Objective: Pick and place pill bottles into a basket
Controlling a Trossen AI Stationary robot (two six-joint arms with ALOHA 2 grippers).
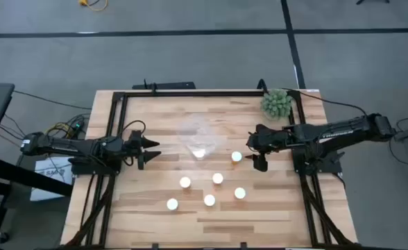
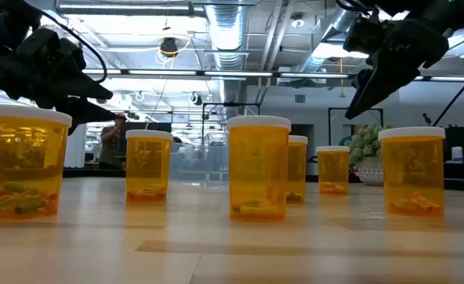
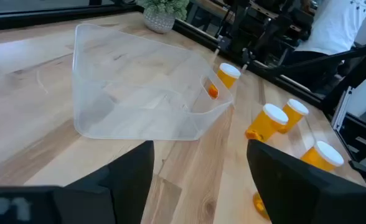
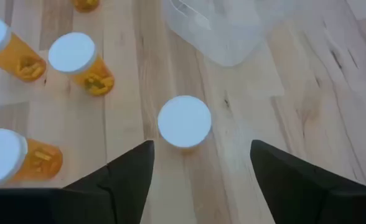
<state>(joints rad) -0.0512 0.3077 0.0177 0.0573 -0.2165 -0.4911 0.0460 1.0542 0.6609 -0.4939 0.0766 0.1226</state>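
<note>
On the pale wooden worktop [image 1: 259,208], the clear, see-through plastic basket [image 1: 199,139] sits near the middle, with nothing inside it. Six white-capped orange pill bottles stand upright outside it: one [image 1: 236,157] just beside the right pincer, the other five [image 1: 209,200] loosely grouped nearer the front edge. The right pincer [image 1: 261,164] hovers just to the right of the lone bottle [image 4: 184,121], its dark fingers [image 4: 124,171] spread apart and holding nothing. The left pincer [image 1: 148,150] waits left of the basket, pointing at it, its jaws parted and empty. A green spiky plant ball [image 1: 277,103] rests at the far right corner.
</note>
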